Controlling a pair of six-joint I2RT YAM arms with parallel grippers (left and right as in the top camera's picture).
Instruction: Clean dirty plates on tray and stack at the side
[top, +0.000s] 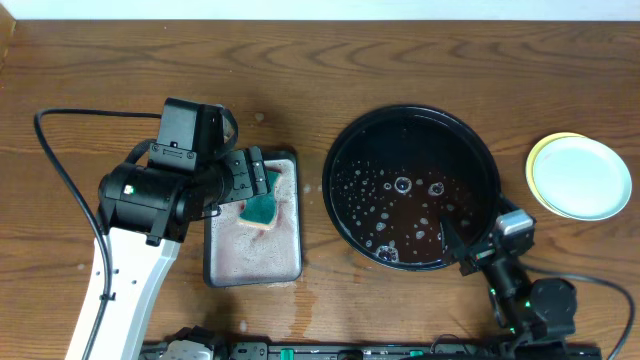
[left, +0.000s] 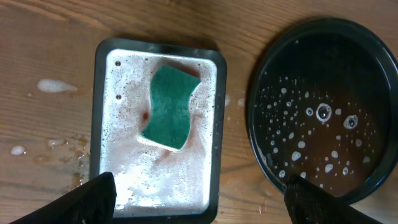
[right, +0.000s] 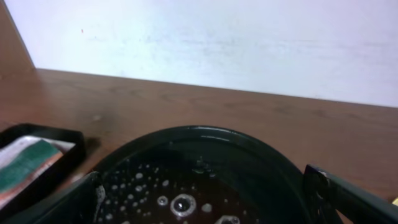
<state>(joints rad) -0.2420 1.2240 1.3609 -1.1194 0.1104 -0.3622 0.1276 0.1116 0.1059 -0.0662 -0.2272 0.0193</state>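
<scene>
The black tray (top: 334, 150) holds only dark water with bubbles; its rim also shows in the left wrist view (left: 251, 112) and the right wrist view (right: 205, 130). A stack of plates (top: 582, 178) rests on the bare wood right of the tray, a mint-blue one on top and a yellow rim (top: 537, 152) showing under it. My left gripper (top: 256, 186) (left: 202, 202) hangs open over the grey sponge tray, holding nothing. At the black tray's near right rim my right gripper (top: 480, 236) (right: 205, 202) is open and empty.
A green sponge (top: 262, 208) (left: 169, 107) lies in foam in a small grey rectangular tray (top: 215, 272) (left: 96, 112) left of the black tray. Foam spots (left: 56, 86) dot the wood beside it. A black cable (top: 60, 160) loops at the left.
</scene>
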